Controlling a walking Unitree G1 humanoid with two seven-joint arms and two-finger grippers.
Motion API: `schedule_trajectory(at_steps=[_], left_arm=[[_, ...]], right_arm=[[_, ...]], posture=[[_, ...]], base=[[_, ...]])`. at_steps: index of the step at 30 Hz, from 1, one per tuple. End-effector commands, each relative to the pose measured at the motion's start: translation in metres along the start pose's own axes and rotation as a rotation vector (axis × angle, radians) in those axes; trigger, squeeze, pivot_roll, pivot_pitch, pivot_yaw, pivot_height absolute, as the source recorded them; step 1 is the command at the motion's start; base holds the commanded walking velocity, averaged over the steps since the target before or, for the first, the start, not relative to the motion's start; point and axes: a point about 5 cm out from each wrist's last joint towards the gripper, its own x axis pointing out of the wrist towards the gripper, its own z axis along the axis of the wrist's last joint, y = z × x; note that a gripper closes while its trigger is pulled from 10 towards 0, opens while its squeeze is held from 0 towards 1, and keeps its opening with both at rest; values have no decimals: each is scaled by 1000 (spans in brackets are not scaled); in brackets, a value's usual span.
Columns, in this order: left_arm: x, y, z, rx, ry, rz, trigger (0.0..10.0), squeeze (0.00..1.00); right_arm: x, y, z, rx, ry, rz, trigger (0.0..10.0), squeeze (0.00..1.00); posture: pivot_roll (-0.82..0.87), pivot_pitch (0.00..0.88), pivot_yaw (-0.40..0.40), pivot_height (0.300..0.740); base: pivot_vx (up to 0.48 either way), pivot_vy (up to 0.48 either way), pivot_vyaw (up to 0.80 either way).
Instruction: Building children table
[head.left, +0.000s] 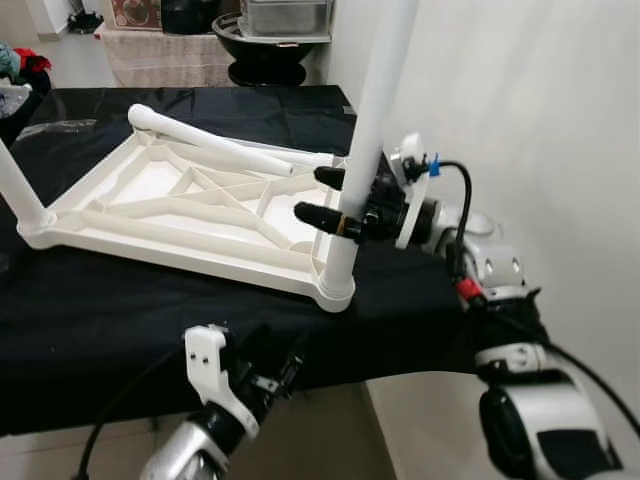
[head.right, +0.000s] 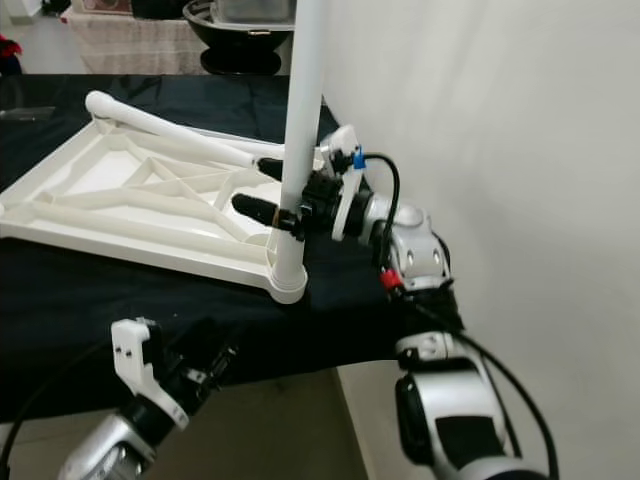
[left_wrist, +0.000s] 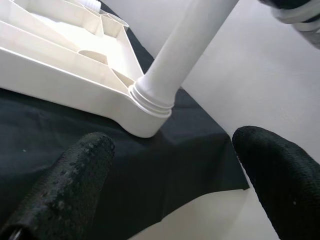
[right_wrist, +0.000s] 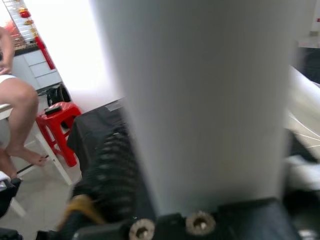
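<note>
Right gripper (head.left: 330, 198) clamped round the leg (head.left: 365, 150), one finger (head.left: 318, 214) showing on each side of the white tube, low on it, just above the socket (head.left: 335, 290). Leg upright in that near corner socket of the top (head.left: 150, 215), which lies upside down on the black cloth (head.left: 120, 320). Looks seated to the ribbed collar, though how firmly cannot be told. Another leg (head.left: 18, 190) standing at the near left corner; a spare leg (head.left: 210, 145) lying loose across the ribs. Left gripper (head.left: 262, 378) held in front of the table's near edge, fingers spread wide, holding nothing, pointed at the socket.

Step in hand, by judgement: seating this leg. Next: press or twist straight down, keeping it plumb, then let go and reach for the spare.
</note>
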Motion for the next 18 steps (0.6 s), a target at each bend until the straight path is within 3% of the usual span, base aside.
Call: schedule_trajectory(at_steps=[1,10,11,12,13,14,15,17,18], left_arm=[[-4,-5,1,5,15,-5,10000,0],[-15,-17,7,-6,18,-14,10000,0],[-17,-20,7,-15,22,-16,10000,0],[-17,-20,7,-15,22,-16,10000,0],[-18,-20,7,-18,24,-16,10000,0],[-17,-19,6,-21,24,-15,10000,0],[-17,-19,6,-22,25,-13,10000,0],[-14,-16,6,-23,22,-12,10000,0],[-14,-16,6,-23,22,-12,10000,0]], right_arm=[[0,2,-1,-4,9,82,0,0],[-16,-7,1,-18,64,129,0,0],[-18,-10,-11,-54,152,-63,0,0],[-18,-10,-11,-54,152,-63,0,0],[-17,-10,-17,-67,187,-165,0,0],[-12,-9,-30,-88,235,-481,0,0],[-14,-7,-36,-106,262,-709,0,0],[-5,53,-61,49,305,-892,0,0],[-5,53,-61,49,305,-892,0,0]], posture=[[152,161,-102,740],[148,203,-103,740],[132,204,-129,740],[132,204,-129,740],[128,203,-134,740],[108,191,-143,740],[108,191,-143,740],[91,169,-145,740],[91,169,-145,740]], base=[[0,0,0],[0,0,0],[0,0,0],[0,0,0],[0,0,0],[0,0,0],[0,0,0],[0,0,0],[0,0,0]])
